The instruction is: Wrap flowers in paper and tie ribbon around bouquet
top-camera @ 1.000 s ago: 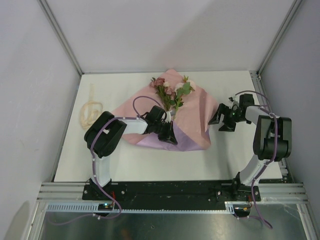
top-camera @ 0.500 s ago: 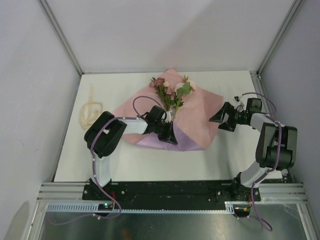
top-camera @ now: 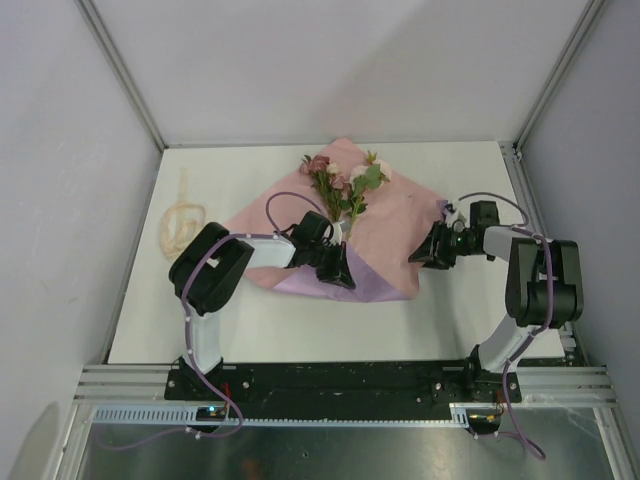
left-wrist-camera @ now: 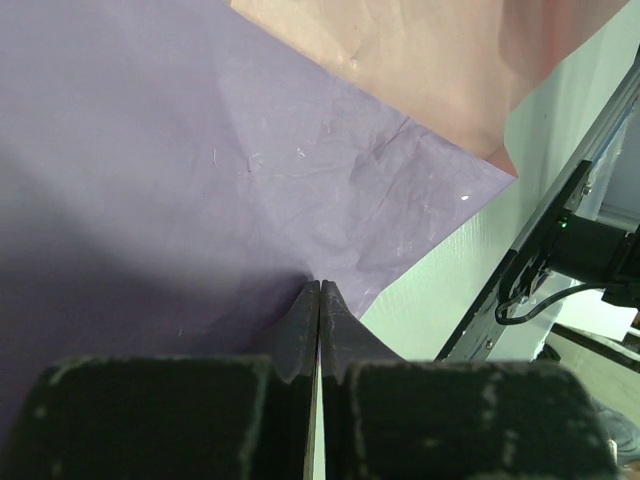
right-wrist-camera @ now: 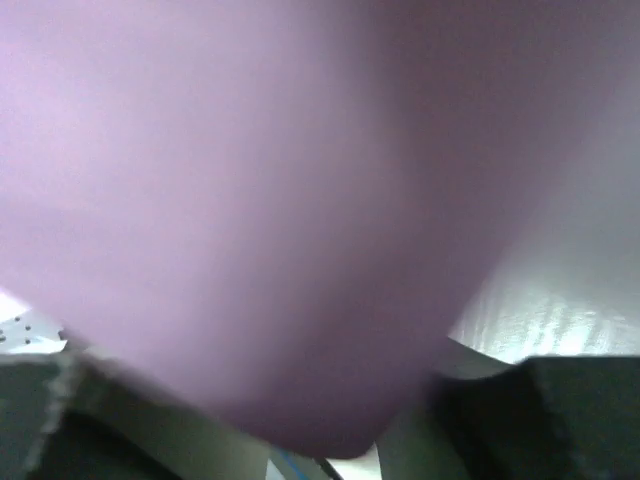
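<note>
The paper (top-camera: pixel 385 230) lies in the middle of the desk (top-camera: pixel 250 320), pink face up, with 1 corner pointing at the far edge. Its near part is folded over and shows a lilac flap. The flowers (top-camera: pixel 342 185) lie on the pink face toward that far corner, heads away from the arms and stems pointing back toward the flap. The ribbon (top-camera: pixel 182 222) sits in a loose coil near the desk's left edge, well apart from the paper.

The left gripper (top-camera: pixel 338 268) rests on the lilac flap, just beside the stem ends. In its wrist view the 2 fingers (left-wrist-camera: pixel 295 330) are pressed together at the flap's edge. I cannot tell whether any paper is caught between them.

The right gripper (top-camera: pixel 420 252) is at the paper's right corner, toward the desk's right edge. Its wrist view is filled by blurred lilac paper close to the lens, and its fingers (right-wrist-camera: pixel 560 410) stand apart on either side of that corner, not closed on it.
</note>
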`<act>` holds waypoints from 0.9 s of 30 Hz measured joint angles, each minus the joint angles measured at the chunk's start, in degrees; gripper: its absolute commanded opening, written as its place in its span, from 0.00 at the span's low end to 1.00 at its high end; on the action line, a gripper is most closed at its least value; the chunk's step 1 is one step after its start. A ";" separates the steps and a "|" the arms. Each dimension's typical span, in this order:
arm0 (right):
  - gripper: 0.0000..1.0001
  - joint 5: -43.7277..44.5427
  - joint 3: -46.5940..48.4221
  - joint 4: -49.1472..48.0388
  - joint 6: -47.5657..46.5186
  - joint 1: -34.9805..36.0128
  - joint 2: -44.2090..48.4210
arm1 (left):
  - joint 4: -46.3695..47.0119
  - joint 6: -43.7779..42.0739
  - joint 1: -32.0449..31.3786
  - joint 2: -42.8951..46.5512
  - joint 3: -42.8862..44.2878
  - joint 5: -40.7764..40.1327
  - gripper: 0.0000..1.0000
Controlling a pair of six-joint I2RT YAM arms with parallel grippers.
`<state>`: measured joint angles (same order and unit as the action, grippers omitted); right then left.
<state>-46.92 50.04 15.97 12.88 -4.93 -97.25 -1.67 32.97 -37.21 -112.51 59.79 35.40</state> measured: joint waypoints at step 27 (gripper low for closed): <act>0.00 -11.85 1.07 -43.78 49.29 22.47 -4.52 | 1.16 0.02 0.22 -1.62 1.07 2.10 0.00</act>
<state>-58.76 51.11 -27.81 62.17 17.54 -101.78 -0.51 32.99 -36.99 -114.13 60.86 37.50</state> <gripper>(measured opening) 0.010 0.008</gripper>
